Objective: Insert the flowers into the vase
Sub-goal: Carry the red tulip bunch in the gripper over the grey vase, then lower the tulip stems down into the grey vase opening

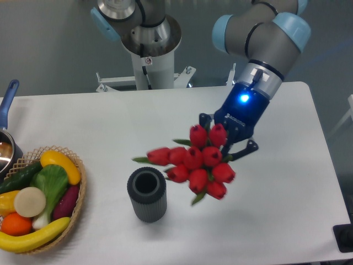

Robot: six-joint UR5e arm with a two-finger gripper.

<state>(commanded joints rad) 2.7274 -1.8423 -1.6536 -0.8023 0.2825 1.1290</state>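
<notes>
Flowers (193,163) hang above the desk (110,127), and we see the end effector (227,137) clamped on the bunch from the upper right, buds slightly blurred. We see the vase (147,194) upright on the desk just left of and below them, mouth open, untouched. Wicker basket (77,201) sits far left.

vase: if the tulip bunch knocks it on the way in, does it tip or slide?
Probably tips before it slides: the vase is an upright cylinder, taller than wide, standing free on the smooth table. Its ribbed sides may add some grip. The flowers in the gripper spread wider than its mouth, so a sideways knock seems likely.
</notes>
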